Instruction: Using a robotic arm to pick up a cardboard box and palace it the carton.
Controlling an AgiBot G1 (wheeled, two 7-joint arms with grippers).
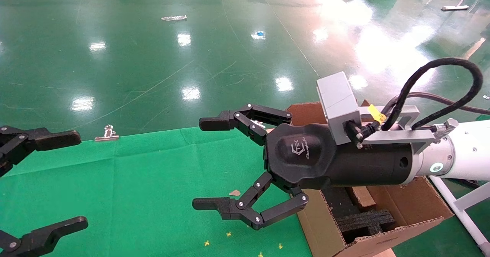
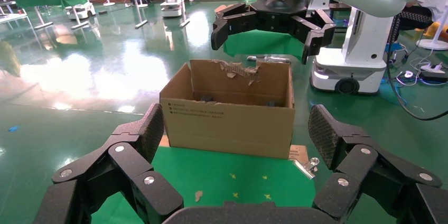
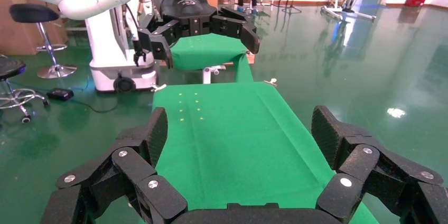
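We cannot see the small cardboard box anywhere yet. Our right gripper (image 1: 208, 165) hangs with jaws wide and empty beside the carton (image 1: 402, 211) at 4 o'clock. Our left gripper (image 1: 57, 180) waits at 9 o'clock, jaws wide too. A taped box is probably light, stiff and a bit slippery, so we should pinch its long sides. The table (image 1: 115, 188) wears soft green cloth; the floor (image 1: 153, 58) is shiny.

The head camera looks steeply down from close above the green worktop (image 1: 126, 188), the carton (image 1: 386, 215) at lower right. Each wrist camera sits just behind its own hand, looking level along the worktop toward the other: left hand (image 2: 235, 142) faces the carton (image 2: 230, 118); right hand (image 3: 238, 139) faces cloth.
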